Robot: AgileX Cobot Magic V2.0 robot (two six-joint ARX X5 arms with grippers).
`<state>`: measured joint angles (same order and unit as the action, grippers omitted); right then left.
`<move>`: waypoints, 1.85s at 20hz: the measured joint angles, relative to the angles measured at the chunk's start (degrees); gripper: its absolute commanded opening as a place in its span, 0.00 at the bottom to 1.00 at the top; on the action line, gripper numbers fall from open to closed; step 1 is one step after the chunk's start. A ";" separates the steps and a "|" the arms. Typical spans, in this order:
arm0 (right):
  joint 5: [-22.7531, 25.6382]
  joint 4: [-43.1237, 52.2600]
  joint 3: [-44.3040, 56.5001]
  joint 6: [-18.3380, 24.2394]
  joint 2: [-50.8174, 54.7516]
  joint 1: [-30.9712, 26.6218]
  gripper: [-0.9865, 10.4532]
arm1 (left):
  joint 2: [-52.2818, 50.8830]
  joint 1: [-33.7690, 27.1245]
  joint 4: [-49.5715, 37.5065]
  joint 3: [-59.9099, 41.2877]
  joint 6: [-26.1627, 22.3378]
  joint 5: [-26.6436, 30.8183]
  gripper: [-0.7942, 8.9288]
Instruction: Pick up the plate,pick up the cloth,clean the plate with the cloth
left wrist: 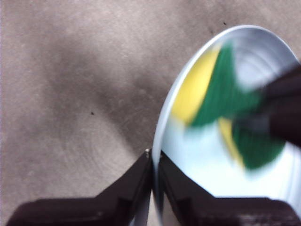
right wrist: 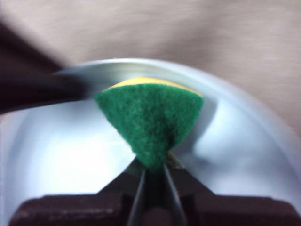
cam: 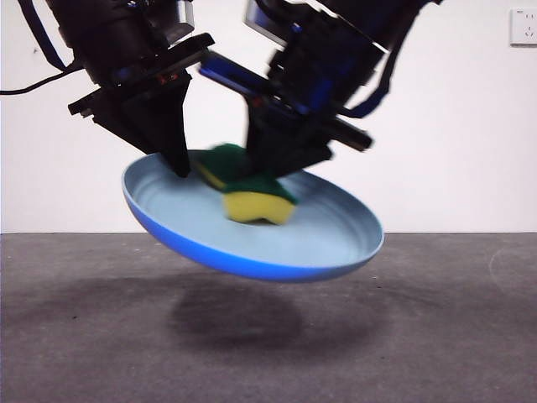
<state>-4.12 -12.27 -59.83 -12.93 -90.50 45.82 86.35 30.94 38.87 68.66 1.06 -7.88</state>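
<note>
Left gripper (left wrist: 153, 157): 2 black jaws pressed together on the rim of the plate (left wrist: 225, 188), 1 jaw on the inner face and 1 on the outer; in the front view this gripper (cam: 178, 165) comes down from 11 o'clock and meets the plate (cam: 327, 239) at its raised far-left edge. Plate: round, light blue, held clear of the table (cam: 84, 336), tilted so the held edge sits higher and the 4 o'clock edge lower; darker blue underside visible; a soft shadow (cam: 235, 315) lies on the table directly beneath it. Right gripper (right wrist: 153, 172): jaws clamped on the cloth (right wrist: 150, 120), which is pinched across its middle and fans out wider on each side of the jaws; in the front view this gripper (cam: 273, 168) descends from 1 o'clock, just beside the left gripper. Cloth: yellow foam body with dark green scouring layer, seen in the front view (cam: 252, 197) resting against the plate's inner surface a little toward 11 o'clock of centre, green side toward the gripper, yellow side toward the plate; motion-blurred in the left wrist view (left wrist: 216, 94). Table: grey, matte. Wall (cam: 453, 126): white, with 1 socket plate (cam: 523, 27) at 2 o'clock.
</note>
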 measured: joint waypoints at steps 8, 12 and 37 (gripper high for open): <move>-4.22 -9.31 -0.07 0.39 -0.11 6.67 0.08 | 0.00 -2.25 -3.08 0.00 -0.02 -0.87 0.07; 6.82 -20.44 -0.15 1.99 -0.11 6.71 0.08 | 0.00 -4.70 -1.95 0.00 -0.13 -0.87 0.07; -6.05 -1.16 -0.81 2.45 0.22 3.85 0.08 | 0.22 -6.78 -2.51 -0.11 -2.19 -17.38 0.07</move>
<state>-10.17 -13.43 -60.64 -10.48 -90.28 49.67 86.56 24.16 36.36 68.55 -1.13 -25.26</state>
